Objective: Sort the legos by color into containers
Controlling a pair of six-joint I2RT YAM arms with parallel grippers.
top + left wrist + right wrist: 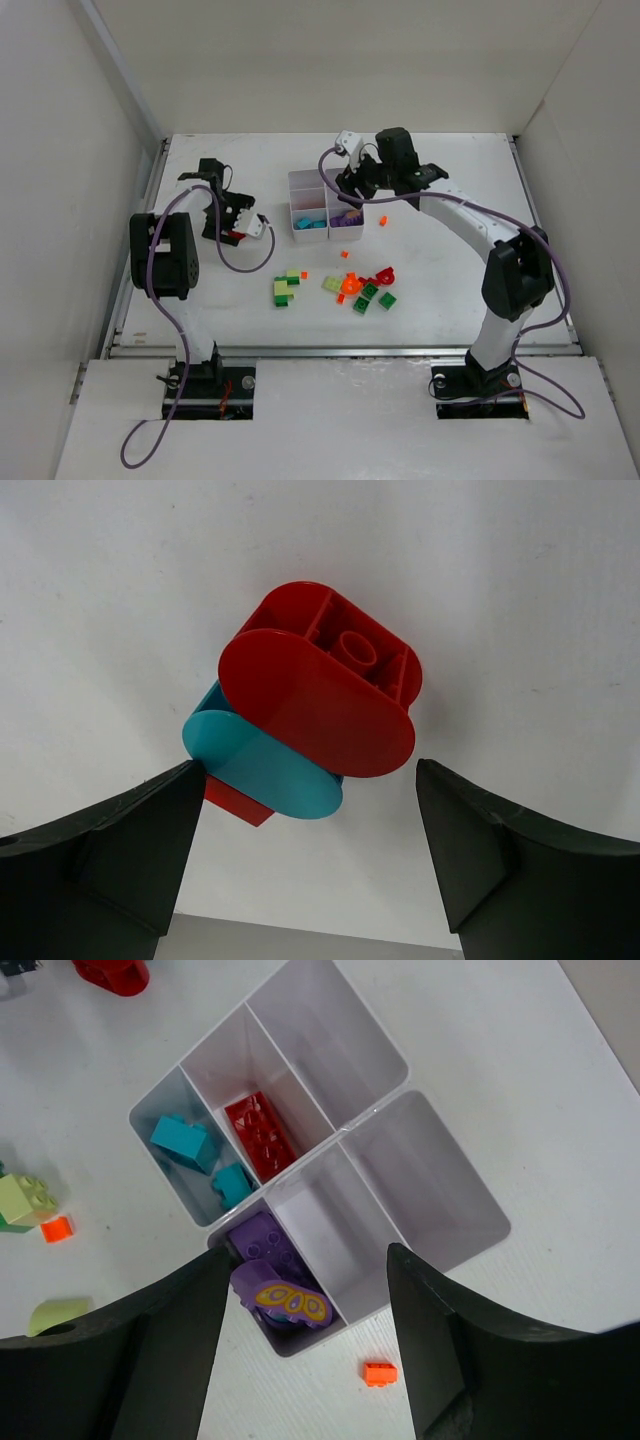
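**Sorting partway: three bins started, main pile loose**

Pile (345,285) of loose legos lies nearest the arm bases on the table (450,270): green, yellow-green, orange and red, none sorted. Two small orange strays (382,220) lie between pile and box.

Left gripper (310,770) is out at the left side, well apart from the box. Its jaws are spread. A red-and-teal stack (310,700) lies on the table between them. One finger is just beside the teal part, possibly touching, and there is a clear gap on the other side. It does not look gripped. Judgement: the stack mixes colours, so it needs splitting before binning.

Box (303,190) stands further back, with six compartments. One column holds two teal bricks (190,1145) in its end bin and one red brick (260,1135) in the next. Purple pieces (265,1250), one with a butterfly print, fill the near bin of the other column. The other three bins show nothing inside.

Right gripper (307,1252) hovers over the box, fingers apart, holding nothing.

Progress estimate: well under half. Orange, green and yellow-green are not begun, and more red is loose.
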